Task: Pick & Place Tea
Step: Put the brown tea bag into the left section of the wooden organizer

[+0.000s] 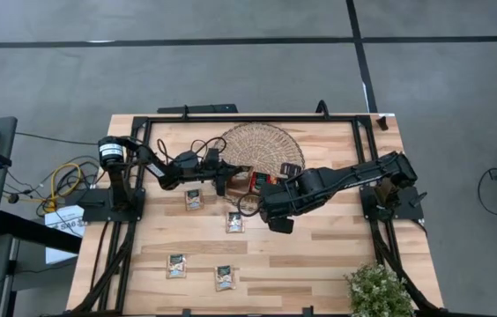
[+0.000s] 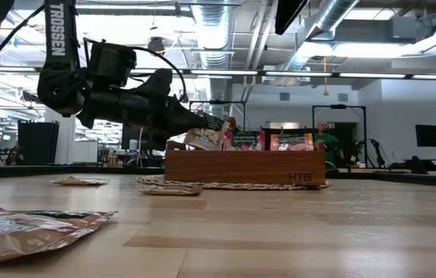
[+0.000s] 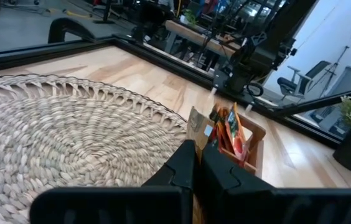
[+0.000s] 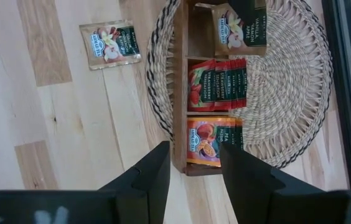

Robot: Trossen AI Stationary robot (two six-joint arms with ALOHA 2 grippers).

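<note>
Pale wooden planks form the surface (image 1: pixel 319 264), framed by black rails, with a round woven mat (image 1: pixel 257 145) near its far edge and a potted plant (image 1: pixel 378 291) at the near right corner. A brown wooden tray (image 4: pixel 180 93) with three compartments rests on the mat. In the right wrist view, one end compartment holds orange sachets (image 4: pixel 210 142) and the middle one red sachets (image 4: pixel 218 84).

The left hand (image 3: pixel 197 163) is over the tray's other end compartment, fingers closed on a cream vanilla-apple sachet (image 4: pixel 241 28). In the left wrist view the sachet appears only edge-on beyond the fingertips; whether it touches the compartment floor cannot be determined.

The right hand (image 4: pixel 193 163) hovers above the surface just beside the tray, fingers parted and empty.

Four loose sachets (image 1: pixel 193 199) lie flat on the surface nearer the front; one of them is cut off at the right wrist view's edge. In the high view the arms hide most of the tray.
</note>
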